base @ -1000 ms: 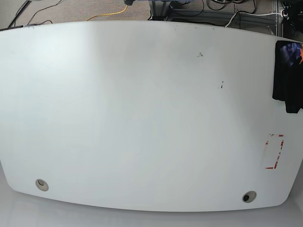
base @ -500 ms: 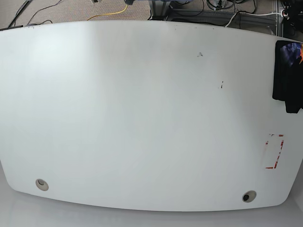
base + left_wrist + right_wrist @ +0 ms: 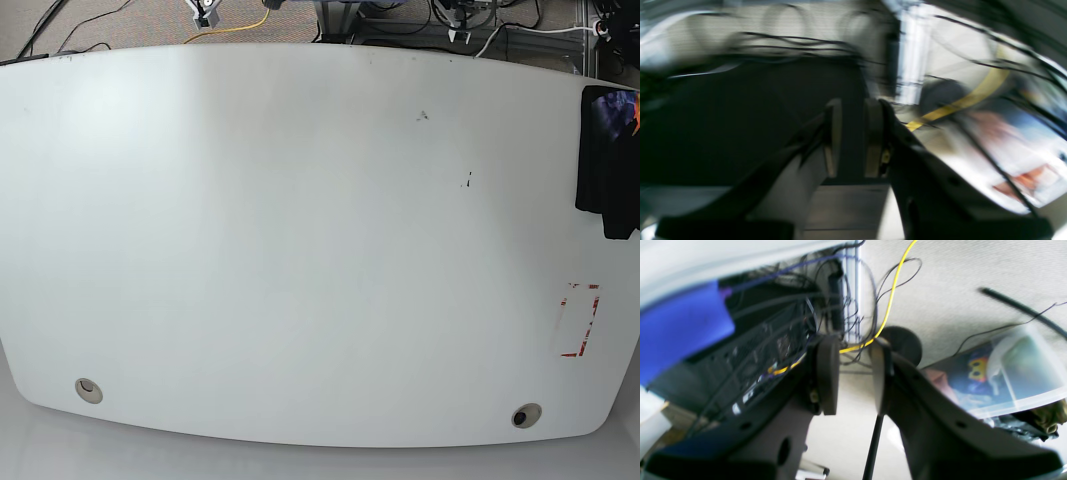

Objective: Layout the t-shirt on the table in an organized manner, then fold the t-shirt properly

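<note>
— Where's the t-shirt (image 3: 606, 160)? I only see bare white table (image 3: 300, 240).

— Far right edge, bunched up dark and hanging partly off the side, with a bit of blue and orange print showing at its top. Nothing is laid out yet.

— And the arms?

— Barely in the overhead view; just small bits poking in along the far edge. The wrist cameras tell more. The right gripper (image 3: 853, 373) has its jaws spread with nothing between them, looking at a yellow cable (image 3: 890, 296) and floor clutter. The left gripper (image 3: 853, 140) also has a gap between its pads, empty as far as I can tell, though that picture is badly smeared.

— What worries you?

— The shirt sits at the very rim. A clumsy pinch or a sideways tug could drag it off the table altogether. One layer caught alone would lift it twisted.

— Does either wrist view show the shirt?

— I can't tell. Only the overhead one clearly does, along with the red dashed rectangle (image 3: 580, 320).
</note>
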`<move>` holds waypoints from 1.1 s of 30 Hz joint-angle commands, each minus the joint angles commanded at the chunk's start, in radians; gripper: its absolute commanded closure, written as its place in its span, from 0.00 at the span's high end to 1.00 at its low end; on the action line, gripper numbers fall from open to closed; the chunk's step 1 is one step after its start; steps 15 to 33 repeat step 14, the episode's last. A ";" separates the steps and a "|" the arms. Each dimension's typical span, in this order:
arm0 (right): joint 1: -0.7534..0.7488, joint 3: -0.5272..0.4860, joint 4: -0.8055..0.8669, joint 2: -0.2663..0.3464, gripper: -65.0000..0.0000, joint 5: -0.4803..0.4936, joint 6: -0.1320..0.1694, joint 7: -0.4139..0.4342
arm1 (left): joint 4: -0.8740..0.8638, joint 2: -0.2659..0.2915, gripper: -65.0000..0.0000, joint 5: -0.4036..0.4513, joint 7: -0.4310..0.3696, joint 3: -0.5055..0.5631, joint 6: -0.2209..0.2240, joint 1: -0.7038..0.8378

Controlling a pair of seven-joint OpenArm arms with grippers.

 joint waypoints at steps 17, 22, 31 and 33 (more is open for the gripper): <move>0.035 0.006 0.000 -0.080 0.25 -0.101 -0.081 -0.005 | -0.002 0.021 0.16 0.002 0.002 -0.002 0.003 -0.032; 0.035 0.006 0.000 -0.080 0.25 -0.101 -0.081 -0.005 | -0.002 0.021 0.16 0.002 0.002 -0.002 0.003 -0.032; 0.035 0.006 0.000 -0.080 0.25 -0.101 -0.081 -0.005 | -0.002 0.021 0.16 0.002 0.002 -0.002 0.003 -0.032; 0.035 0.006 0.000 -0.080 0.25 -0.101 -0.081 -0.005 | -0.002 0.021 0.16 0.002 0.002 -0.002 0.003 -0.032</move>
